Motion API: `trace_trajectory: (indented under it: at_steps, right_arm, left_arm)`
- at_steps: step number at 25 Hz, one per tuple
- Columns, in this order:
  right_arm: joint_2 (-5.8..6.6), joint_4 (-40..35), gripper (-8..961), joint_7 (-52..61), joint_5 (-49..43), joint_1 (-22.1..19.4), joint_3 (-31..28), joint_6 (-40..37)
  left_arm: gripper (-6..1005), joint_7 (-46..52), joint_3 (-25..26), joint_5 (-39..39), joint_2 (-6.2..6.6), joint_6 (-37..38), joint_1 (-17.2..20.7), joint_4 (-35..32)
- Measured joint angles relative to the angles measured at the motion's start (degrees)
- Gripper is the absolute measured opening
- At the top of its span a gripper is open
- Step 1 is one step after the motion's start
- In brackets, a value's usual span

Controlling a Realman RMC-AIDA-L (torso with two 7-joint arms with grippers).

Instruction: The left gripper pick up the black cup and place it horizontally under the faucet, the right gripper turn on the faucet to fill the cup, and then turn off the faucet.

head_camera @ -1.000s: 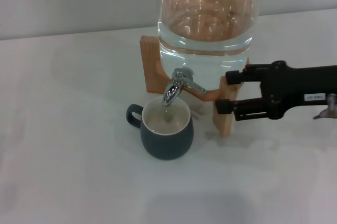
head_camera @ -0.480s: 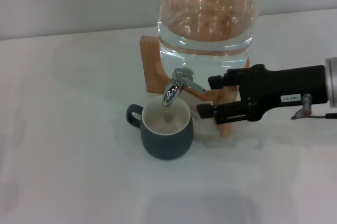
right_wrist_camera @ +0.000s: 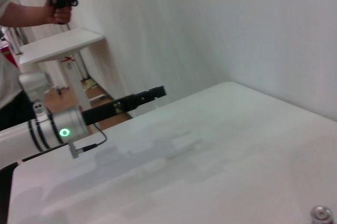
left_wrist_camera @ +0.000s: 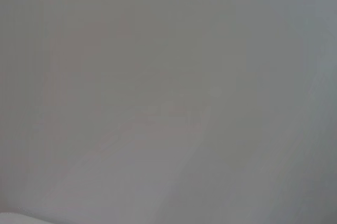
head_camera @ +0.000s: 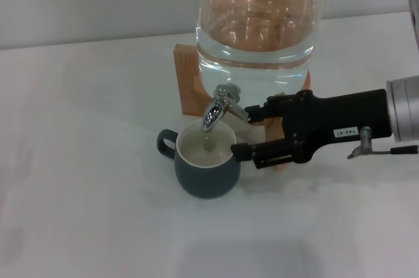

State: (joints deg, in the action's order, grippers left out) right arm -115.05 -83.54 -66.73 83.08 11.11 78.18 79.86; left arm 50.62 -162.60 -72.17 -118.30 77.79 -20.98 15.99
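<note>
Left gripper (right_wrist_camera: 152,93): parked well off to the side at the far edge of the table (head_camera: 78,212), seen only in the right wrist view, nothing in it; can't tell if its fingers are apart or together. Not in head view.

Black cup (head_camera: 208,160): upright on the table, handle toward robot's left, mouth right under the spout of the faucet (head_camera: 219,109). So pick + place part looks done. Cream inside visible; can't tell if any water is in it, and no stream visible from the spout.

Faucet sits at the base of the glass jar (head_camera: 258,23), which rests on a wooden stand (head_camera: 186,85); jar has water in it.

Right gripper (head_camera: 247,130): reaching in from the right, fingers apart, upper finger just beside/at the lever handle, lower finger near the cup rim. Contact w/ lever not certain.

Progress est.: roughly halfway. Judged step = closing in on the lever to open the tap. Left to do: turn on, fill cup, turn off.
</note>
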Motion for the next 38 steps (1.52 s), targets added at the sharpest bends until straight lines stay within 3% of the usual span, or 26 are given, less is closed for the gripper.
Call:
trace_trajectory:
  at_steps: [13, 22, 38]
  right_arm:
    - [-0.01, -1.2, 795, -1.0, 0.9, 0.2, 2.2, 1.7]
    - [0.02, -0.9, 795, -4.9, 4.8, -0.3, 2.8, 7.2]
    - [-0.09, 0.0, 795, -5.5, 6.2, 1.6, 13.7, -4.8]
  left_arm:
    - [627, 0.0, 0.0, 0.2, -0.11, 0.0, 0.0, -0.2]
    - [627, -0.1, 0.0, 0.2, -0.25, 0.0, -0.1, 0.0]
    - [626, -1.7, -0.1, 0.2, -0.53, 0.0, -0.1, -0.5]
